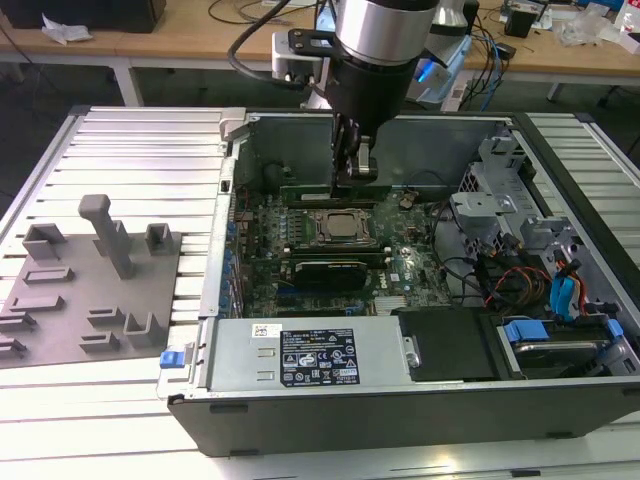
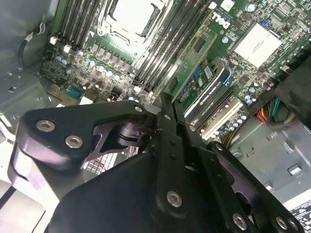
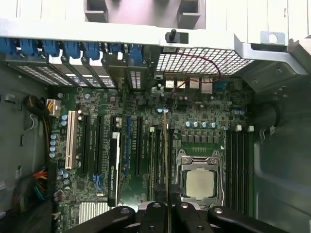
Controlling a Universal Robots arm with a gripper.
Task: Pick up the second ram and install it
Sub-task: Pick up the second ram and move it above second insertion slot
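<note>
Edge-on, the second ram [image 3: 166, 165] was seen in the first wrist view as a thin green stick, gripped at one end between the jaws [image 3: 167, 209], which were closed narrowly on it. In the second wrist view the same stick [image 2: 192, 60] was seen as a flat green board with small dark chips, slanting away from the fingertips [image 2: 167, 104] over the memory slots [image 2: 163, 41] beside the processor socket [image 2: 133, 14]. Whether it was already seated in a slot could not be told.

In the exterior view the gripper [image 1: 355, 175] was lowered into the open computer case [image 1: 400, 400], just above the motherboard [image 1: 400, 270] and on the far side of the processor socket [image 1: 338, 227]. A black rectangular card [image 1: 330, 268] was mounted just on the near side of the socket. At the exterior view's right, drive bays with orange, red and blue cables [image 1: 560, 290] were housed inside the case. The case was laid on a ribbed metal desk [image 1: 140, 150]. On the exterior view's left, close beside the case, a grey fixture plate [image 1: 90, 290] with blocks and an upright post was set on the desk.
</note>
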